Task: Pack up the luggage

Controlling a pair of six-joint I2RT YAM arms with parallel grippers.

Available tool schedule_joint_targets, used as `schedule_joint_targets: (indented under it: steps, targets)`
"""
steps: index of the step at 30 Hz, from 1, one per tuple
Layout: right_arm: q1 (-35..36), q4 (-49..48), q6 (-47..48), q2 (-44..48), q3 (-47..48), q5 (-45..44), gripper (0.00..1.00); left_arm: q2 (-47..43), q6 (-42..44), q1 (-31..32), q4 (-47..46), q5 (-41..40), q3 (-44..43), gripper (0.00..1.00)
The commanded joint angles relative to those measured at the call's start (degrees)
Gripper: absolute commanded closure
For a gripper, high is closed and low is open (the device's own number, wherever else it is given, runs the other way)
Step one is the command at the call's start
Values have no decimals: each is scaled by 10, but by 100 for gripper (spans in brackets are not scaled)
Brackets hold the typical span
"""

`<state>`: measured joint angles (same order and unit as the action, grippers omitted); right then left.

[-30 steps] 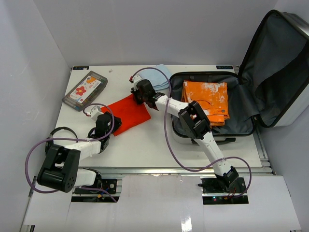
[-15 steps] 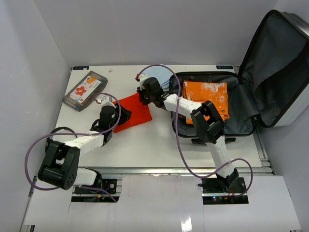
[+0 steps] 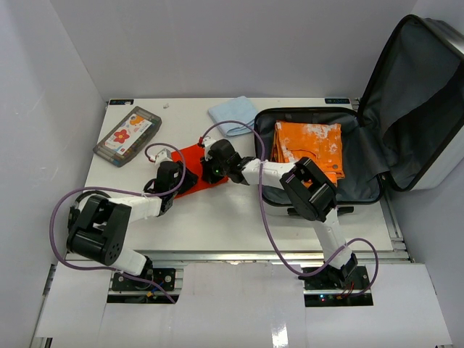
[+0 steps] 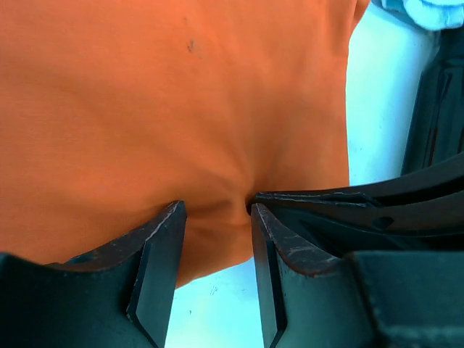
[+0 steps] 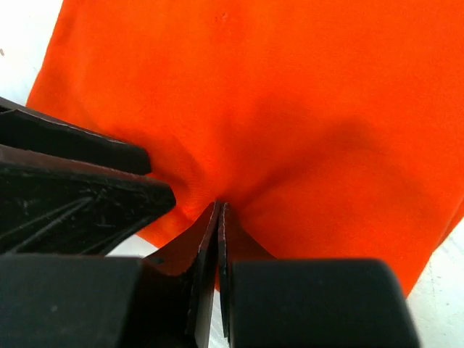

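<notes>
My right gripper (image 5: 219, 208) clenched, pressing on red cloth (image 5: 290, 94), my left gripper (image 4: 216, 214) parted over it, cloth largely hidden under both from above

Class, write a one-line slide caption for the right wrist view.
Right hand shut, pressing on the red cloth, with the left hand close beside it.

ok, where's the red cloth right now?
Top view: the red cloth lies mid-table, left of the open luggage and nearer the arms than the light blue cloth. The right gripper presses on it; the left gripper is open over its left part.
</notes>
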<state>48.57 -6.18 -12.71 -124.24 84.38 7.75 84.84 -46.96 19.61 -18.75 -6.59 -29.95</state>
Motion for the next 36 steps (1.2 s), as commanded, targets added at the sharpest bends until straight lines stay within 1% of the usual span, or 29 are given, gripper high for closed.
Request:
schedule_joint_targets:
  steps: [1, 4, 6, 9, 11, 13, 15, 17, 19, 21, 25, 27, 31, 36]
  targets:
    - [-8, -33, -25, 13, -12, -9, 92, -26, -17, -3, 35, -63, 10, 47]
    - [-8, -21, -24, 23, -13, -16, 92, -65, -15, -3, 53, -91, 9, 46]
    - [-8, 4, -13, 30, 10, -21, 92, -90, 6, -6, 76, -106, -12, 44]
    - [-9, 44, 16, 39, 42, -49, 77, -108, 45, -23, 109, -134, -48, 37]
    - [-16, 98, 28, 35, 90, -68, 64, -100, 56, -55, 125, -99, -70, 31]
    - [-27, 119, 33, 27, 112, -75, 49, -86, 69, -92, 122, -43, -70, 27]
    - [-41, 146, 33, 15, 136, -74, 42, -72, 89, -116, 124, -23, -71, 25]
    - [-54, 164, 34, 2, 149, -66, 34, -55, 94, -141, 136, -21, -73, 24]
    - [-64, 176, 35, -11, 174, -57, 29, -46, 89, -175, 127, 2, -63, 23]
    - [-75, 185, 35, -27, 194, -43, 27, -34, 82, -194, 108, 45, -51, 24]
    - [-89, 204, 35, -61, 226, -26, 23, 7, 87, -195, 98, 65, -58, 24]
    - [-90, 212, 38, -80, 249, -17, 22, 25, 93, -195, 88, 89, -60, 24]
    - [-92, 221, 40, -101, 266, -14, 21, 58, 92, -195, 75, 104, -62, 24]
    - [-92, 221, 37, -121, 271, -5, 21, 72, 90, -195, 73, 102, -63, 24]
